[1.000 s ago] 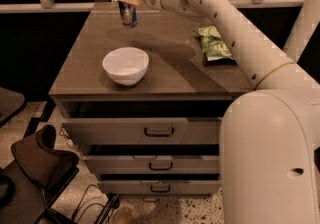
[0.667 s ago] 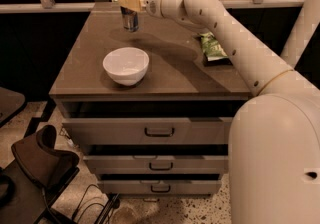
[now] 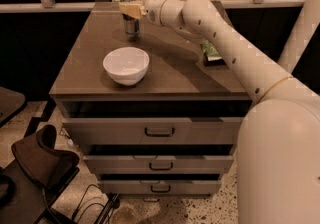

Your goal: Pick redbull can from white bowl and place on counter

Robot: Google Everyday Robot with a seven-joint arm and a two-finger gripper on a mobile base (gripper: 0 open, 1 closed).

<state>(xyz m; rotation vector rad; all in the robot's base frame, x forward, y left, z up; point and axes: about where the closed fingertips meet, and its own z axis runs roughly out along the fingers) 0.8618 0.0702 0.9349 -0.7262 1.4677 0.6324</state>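
The redbull can (image 3: 132,24) stands upright at the far left part of the counter (image 3: 170,68), its silver top showing just behind my fingers. My gripper (image 3: 129,10) is at the can's upper part, its tan fingers (image 3: 131,11) across the can. The can's base appears to rest on the counter. The white bowl (image 3: 126,65) sits empty on the counter, nearer the front and a little left of the middle, apart from the can.
A green snack bag (image 3: 211,51) lies at the counter's right side, partly hidden by my arm (image 3: 225,33). Three handled drawers (image 3: 159,132) are below the counter. A dark chair (image 3: 40,160) stands at the lower left. Boxes and a rail run behind the counter.
The gripper with the can has stayed at the far left of the counter; the can looks slightly lower, at the surface. The bowl and bag have not moved.
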